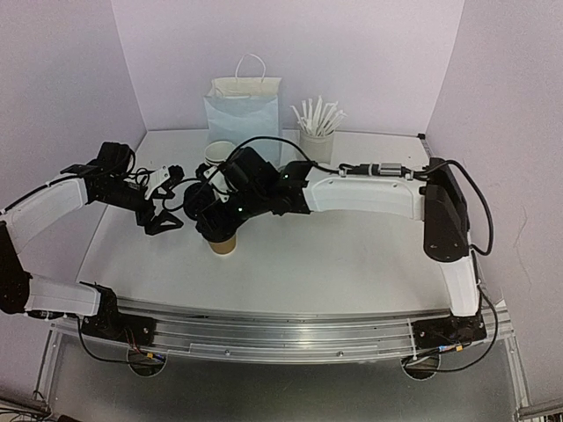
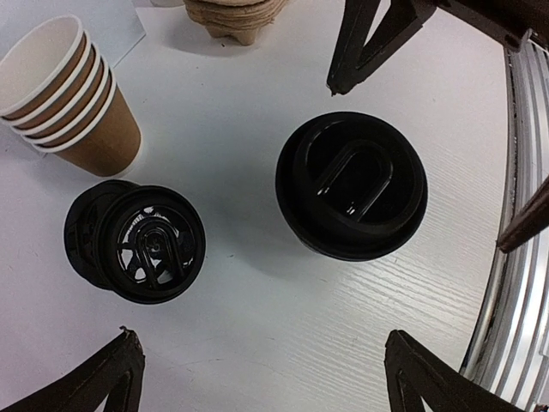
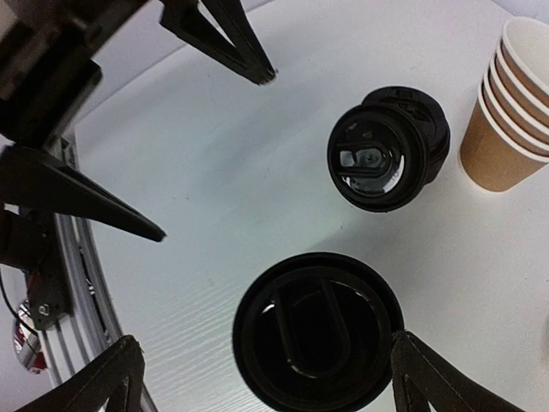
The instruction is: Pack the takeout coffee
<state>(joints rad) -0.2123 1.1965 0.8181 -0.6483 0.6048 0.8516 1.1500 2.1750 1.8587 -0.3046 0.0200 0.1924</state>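
Step in hand: the lidded cup [image 1: 223, 243] is standing capped on the table [image 1: 352, 255], so by my reading the capping is finishing and the loading of the carrier is not yet starting.
Left pincer [image 2: 262, 335]: its 2 fingers are standing wide apart and holding nothing. It is hovering beside the cup, not over it.
Right pincer [image 3: 264, 336]: its fingers are also spread wide, gripping nothing. It is hanging directly above the cup.
Where the cup is: it is sitting below and between the right pincer's open fingers, nearer 1 of them, and just ahead of the left pincer's fingertips.
How the cup looks: the brown paper wall is showing only in the overhead view. From both wrists the round black lid is covering it, with a raised oval sip flap. The lid seems to be lying level, though whether it is pressed fully home I cannot tell.
Lid stack [image 2: 137, 245]: black lids are piling up, slightly skewed, ahead of both pincers, beyond the capped cup from the right pincer.
Cup stack [image 2: 69, 99]: nested brown cups with white rims are standing just past the lids.
Pulp carrier [image 2: 236, 17]: its tan feet are showing farthest from the left pincer.
Next move: 1 pincer is needing to drop around the cup wall below the lid, close gently and carry it upright to the carrier.
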